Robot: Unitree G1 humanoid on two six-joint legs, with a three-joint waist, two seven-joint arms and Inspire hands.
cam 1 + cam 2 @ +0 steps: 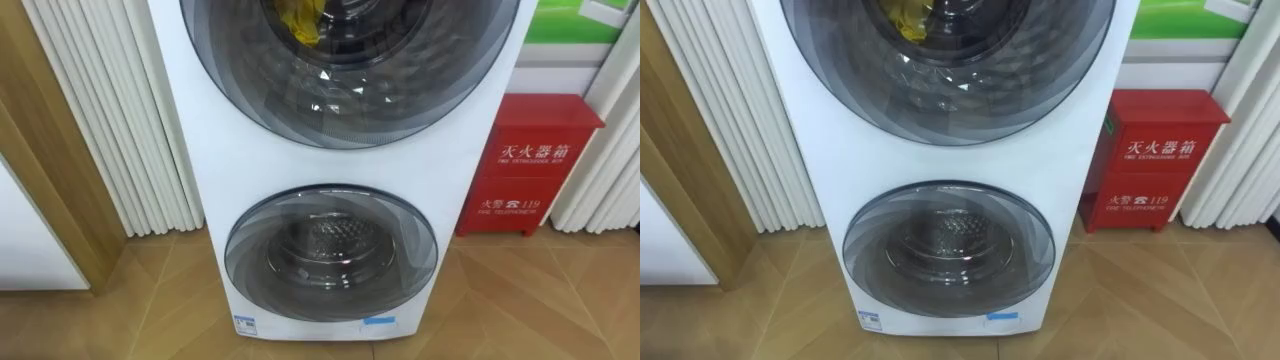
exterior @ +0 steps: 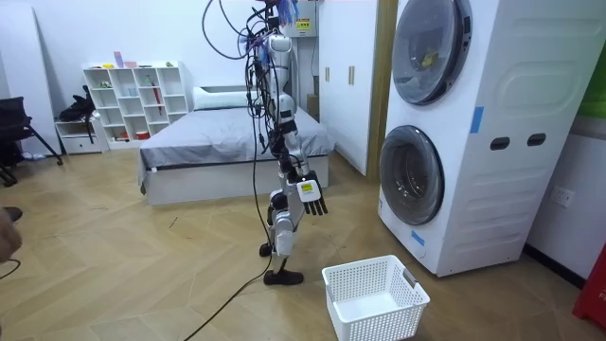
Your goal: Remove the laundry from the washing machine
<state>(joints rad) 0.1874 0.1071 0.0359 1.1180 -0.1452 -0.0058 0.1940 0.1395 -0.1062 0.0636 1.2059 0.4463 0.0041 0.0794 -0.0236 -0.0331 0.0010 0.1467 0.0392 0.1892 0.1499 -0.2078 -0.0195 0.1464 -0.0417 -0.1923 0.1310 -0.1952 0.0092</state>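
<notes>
A tall white washing machine (image 2: pixel 492 142) stacks two round glass doors. The upper door (image 1: pixel 350 70) looks shut, and a yellow cloth (image 1: pixel 300 20) lies behind its glass low in the drum; the same yellow cloth (image 2: pixel 428 59) shows faintly in the room view. Behind the lower door (image 1: pixel 330 255), also shut, the drum shows bare metal. I stand on the wooden floor about a metre from the machine, facing it. My right hand (image 2: pixel 312 197) hangs at my side with relaxed fingers and holds nothing.
A white plastic laundry basket (image 2: pixel 374 298) stands empty on the floor off to my right. A red fire cabinet (image 1: pixel 525 165) sits right of the machine, white ribbed panels (image 1: pixel 110 110) and a wooden frame (image 1: pixel 50 150) left of it. A bed (image 2: pixel 227 147) is behind me.
</notes>
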